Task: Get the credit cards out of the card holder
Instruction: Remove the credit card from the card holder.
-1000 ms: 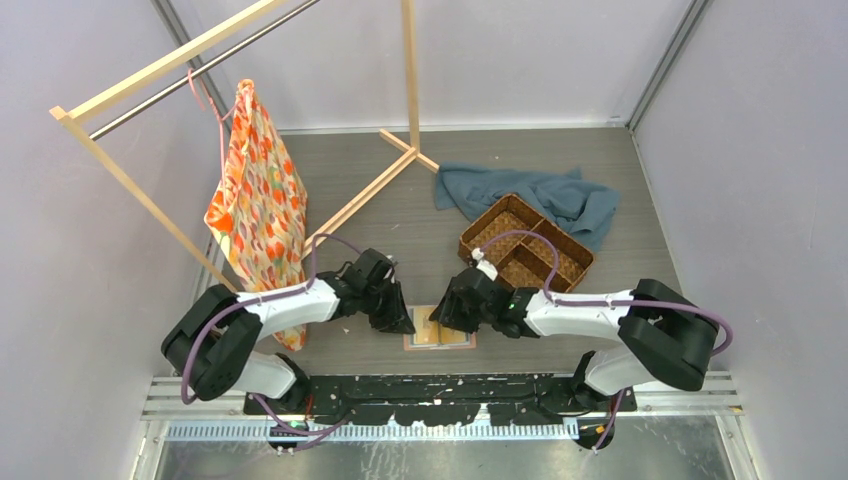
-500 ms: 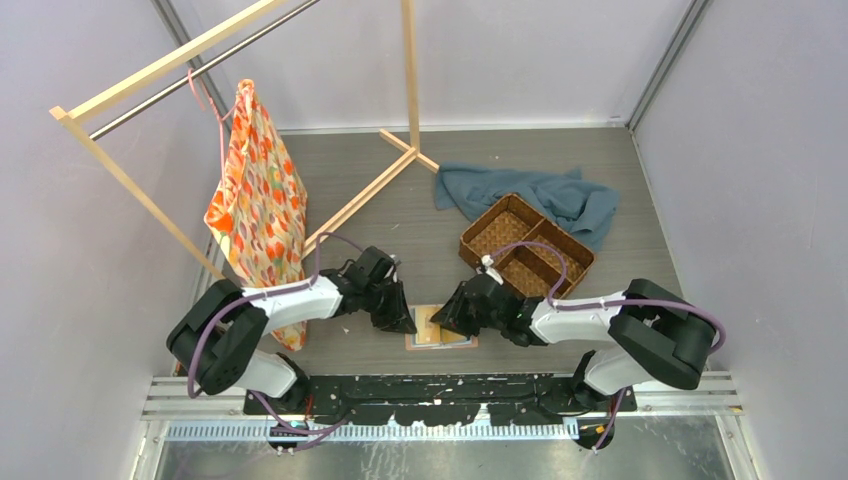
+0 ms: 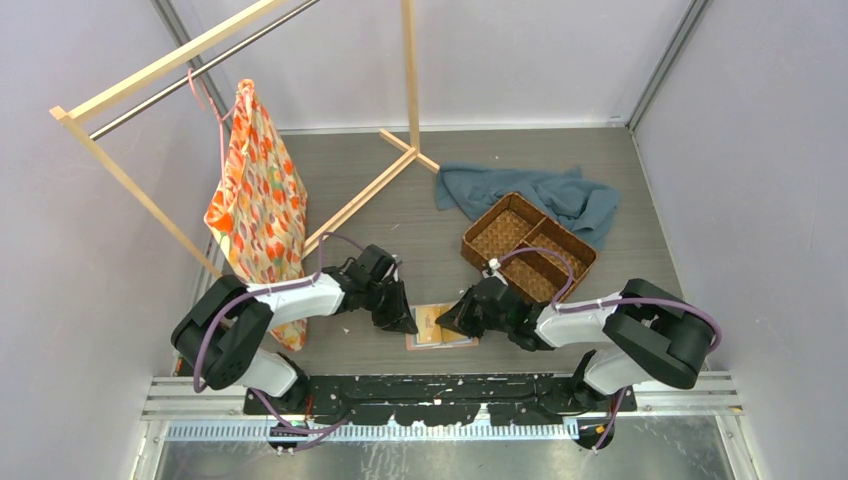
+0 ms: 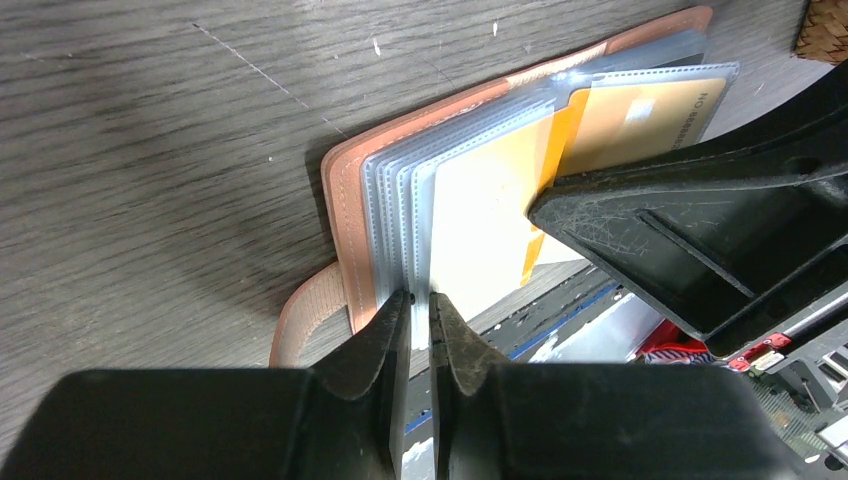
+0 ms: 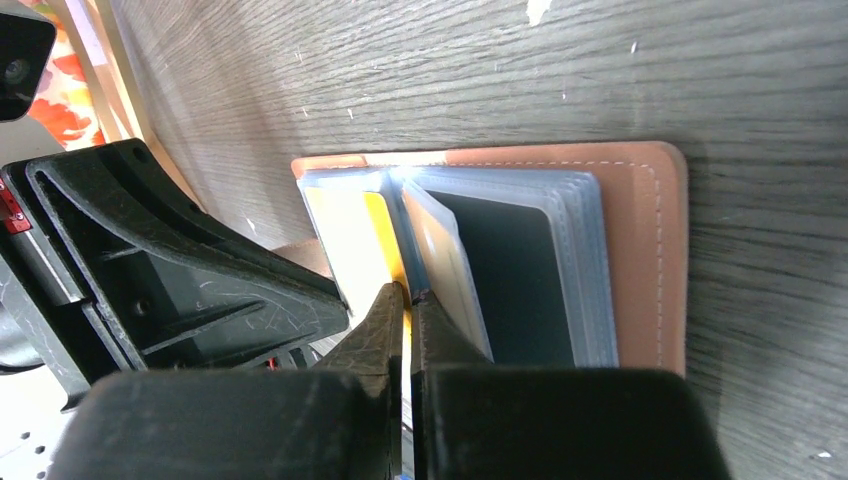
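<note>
The salmon-pink card holder [image 3: 441, 329] lies open on the table between both grippers. The left wrist view shows its pink cover [image 4: 345, 200], a stack of clear sleeves and a tan-gold credit card [image 4: 640, 110] in a sleeve. My left gripper [image 4: 420, 300] is shut on the near edge of a clear sleeve. My right gripper [image 5: 408, 296] is shut on the edge of a yellow card [image 5: 385, 235] at the holder's middle fold. A black card [image 5: 510, 270] sits in the right half's sleeves, inside the pink cover [image 5: 645, 250]. From above, the grippers are close together at the card holder.
A brown woven two-compartment basket [image 3: 528, 250] stands behind the right arm, partly on a blue cloth [image 3: 560, 195]. A wooden clothes rack [image 3: 360, 195] with a patterned orange bag [image 3: 258, 195] stands at the left. The black base rail [image 3: 440, 385] runs along the near edge.
My right gripper has turned a little and closed, staying at the holder. My left gripper has barely moved.
</note>
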Controlling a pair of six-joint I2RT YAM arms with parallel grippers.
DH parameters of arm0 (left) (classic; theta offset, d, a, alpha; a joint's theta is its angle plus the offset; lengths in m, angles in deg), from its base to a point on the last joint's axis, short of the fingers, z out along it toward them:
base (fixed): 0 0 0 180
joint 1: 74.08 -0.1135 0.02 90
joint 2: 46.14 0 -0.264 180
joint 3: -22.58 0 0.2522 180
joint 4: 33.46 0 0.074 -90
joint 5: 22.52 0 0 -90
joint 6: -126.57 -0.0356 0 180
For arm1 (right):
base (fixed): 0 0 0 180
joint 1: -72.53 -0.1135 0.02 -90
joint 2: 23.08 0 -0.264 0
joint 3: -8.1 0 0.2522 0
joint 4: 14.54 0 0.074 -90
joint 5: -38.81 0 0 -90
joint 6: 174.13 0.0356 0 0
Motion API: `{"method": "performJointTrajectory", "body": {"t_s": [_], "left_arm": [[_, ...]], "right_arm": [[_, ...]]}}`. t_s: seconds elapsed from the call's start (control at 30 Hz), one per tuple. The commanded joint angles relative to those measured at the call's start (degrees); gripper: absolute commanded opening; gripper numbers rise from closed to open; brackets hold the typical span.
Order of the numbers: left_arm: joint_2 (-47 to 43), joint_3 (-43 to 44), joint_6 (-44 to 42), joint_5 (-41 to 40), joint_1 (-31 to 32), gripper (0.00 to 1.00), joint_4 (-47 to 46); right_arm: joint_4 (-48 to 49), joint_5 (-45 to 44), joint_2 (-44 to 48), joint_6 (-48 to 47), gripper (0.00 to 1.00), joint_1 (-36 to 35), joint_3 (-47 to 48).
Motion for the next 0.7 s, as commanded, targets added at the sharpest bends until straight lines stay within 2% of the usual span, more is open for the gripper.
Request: {"method": "performJointTrajectory", "body": {"t_s": [0.0,0.43,0.67], "left_arm": [[2.3,-0.1,-1.6,-3.7,0.9,0.14,-1.3],[2.8,0.1,-1.7,-4.7,0.9,0.15,-0.6],[2.3,0.1,-2.0,-5.0,0.9,0.16,0.1]], "right_arm": [[1.2,-0.3,0.3,0.5,0.01,-0.1,-0.2],[-12.7,-7.0,13.0,-3.0,0.01,0.0,-2.4],[-15.1,-7.8,15.6,-3.4,0.00,0.0,-3.7]]}}
